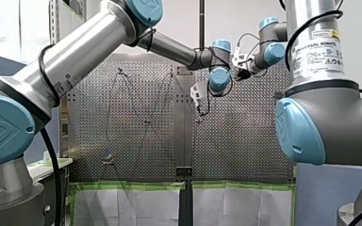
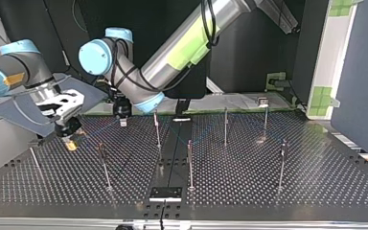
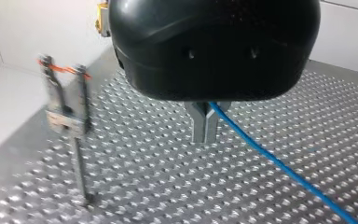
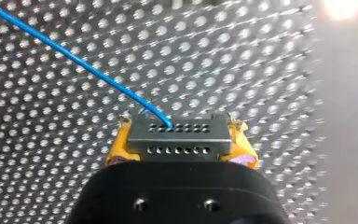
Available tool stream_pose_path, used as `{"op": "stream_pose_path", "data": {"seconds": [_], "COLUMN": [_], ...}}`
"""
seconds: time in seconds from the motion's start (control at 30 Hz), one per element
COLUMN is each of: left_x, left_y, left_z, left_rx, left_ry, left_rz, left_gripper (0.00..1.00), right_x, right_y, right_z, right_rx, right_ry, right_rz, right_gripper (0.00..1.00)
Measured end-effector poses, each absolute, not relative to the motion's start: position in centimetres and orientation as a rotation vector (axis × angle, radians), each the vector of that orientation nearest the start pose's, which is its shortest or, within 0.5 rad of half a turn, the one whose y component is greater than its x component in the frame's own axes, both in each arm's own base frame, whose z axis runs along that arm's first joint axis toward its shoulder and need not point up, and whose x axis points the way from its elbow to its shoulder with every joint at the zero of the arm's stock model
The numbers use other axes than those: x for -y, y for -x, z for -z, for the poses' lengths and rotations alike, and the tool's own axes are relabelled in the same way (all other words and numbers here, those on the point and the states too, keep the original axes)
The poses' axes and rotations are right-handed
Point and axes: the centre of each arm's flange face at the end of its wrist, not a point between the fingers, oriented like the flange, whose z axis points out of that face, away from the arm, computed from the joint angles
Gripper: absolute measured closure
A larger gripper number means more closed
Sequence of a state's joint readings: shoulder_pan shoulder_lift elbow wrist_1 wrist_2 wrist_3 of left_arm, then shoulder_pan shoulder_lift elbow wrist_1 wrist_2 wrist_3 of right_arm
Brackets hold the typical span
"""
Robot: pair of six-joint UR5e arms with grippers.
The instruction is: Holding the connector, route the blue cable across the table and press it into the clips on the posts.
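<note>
Watching through both wrist cameras, I see my right gripper [image 4: 181,145] pinching the grey connector [image 4: 179,133] between its yellow pads [image 4: 119,145], over the perforated table [image 4: 51,163]. The blue cable [image 4: 74,58] leaves the connector's face and slants away above the table. My left gripper [image 3: 204,128] has its metal fingers [image 3: 199,125] pressed together on the cable, tips well above the table. Beside this gripper, apart from the cable, stands a thin post [image 3: 78,168] with a clip [image 3: 65,105] on top.
</note>
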State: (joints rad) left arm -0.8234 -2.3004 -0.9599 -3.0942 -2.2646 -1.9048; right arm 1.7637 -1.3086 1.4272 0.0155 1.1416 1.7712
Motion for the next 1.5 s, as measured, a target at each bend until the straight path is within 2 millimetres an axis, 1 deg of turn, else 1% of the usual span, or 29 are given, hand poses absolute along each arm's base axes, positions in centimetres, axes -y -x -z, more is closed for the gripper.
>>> {"op": "stream_pose_path", "data": {"seconds": [0.13,0.27,0.33,0.43,0.57,0.87,1.03,1.27,1.37,1.5], "left_x": [58.7,57.9,57.6,57.1,56.3,55.9,56.2,56.6,57.0,57.2], "left_y": [-44.9,-44.9,-45.3,-46.4,-47.8,-48.7,-49.3,-50.9,-51.5,-52.3], "left_z": [-35.2,-38.5,-39.4,-40.1,-39.8,-37.2,-37.4,-37.4,-37.2,-37.2], "left_rx": [-1.602,-1.554,-1.534,-1.510,-1.511,-1.526,-1.498,-1.483,-1.488,-1.492], "left_ry": [0.143,0.172,0.183,0.194,0.194,0.153,0.141,0.113,0.091,0.068], "left_rz": [0.337,0.369,0.383,0.401,0.411,0.455,0.504,0.552,0.568,0.586], "left_gripper": [1.00,1.00,1.00,1.00,1.00,1.00,1.00,1.00,1.00,1.00], "right_x": [52.2,51.0,50.6,50.5,50.9,51.5,52.0,52.8,53.3,53.9], "right_y": [-28.0,-27.9,-27.8,-27.9,-28.0,-27.5,-27.5,-27.6,-27.6,-27.6], "right_z": [-43.6,-45.9,-46.7,-46.9,-45.8,-44.9,-44.1,-43.1,-43.0,-43.3], "right_rx": [-1.531,-1.489,-1.467,-1.454,-1.468,-1.512,-1.512,-1.497,-1.488,-1.472], "right_ry": [2.269,2.262,2.259,2.259,2.263,2.266,2.276,2.286,2.286,2.285], "right_rz": [2.349,2.408,2.431,2.434,2.402,2.380,2.366,2.352,2.353,2.366], "right_gripper": [1.00,1.00,1.00,1.00,1.00,1.00,1.00,1.00,1.00,1.00]}}
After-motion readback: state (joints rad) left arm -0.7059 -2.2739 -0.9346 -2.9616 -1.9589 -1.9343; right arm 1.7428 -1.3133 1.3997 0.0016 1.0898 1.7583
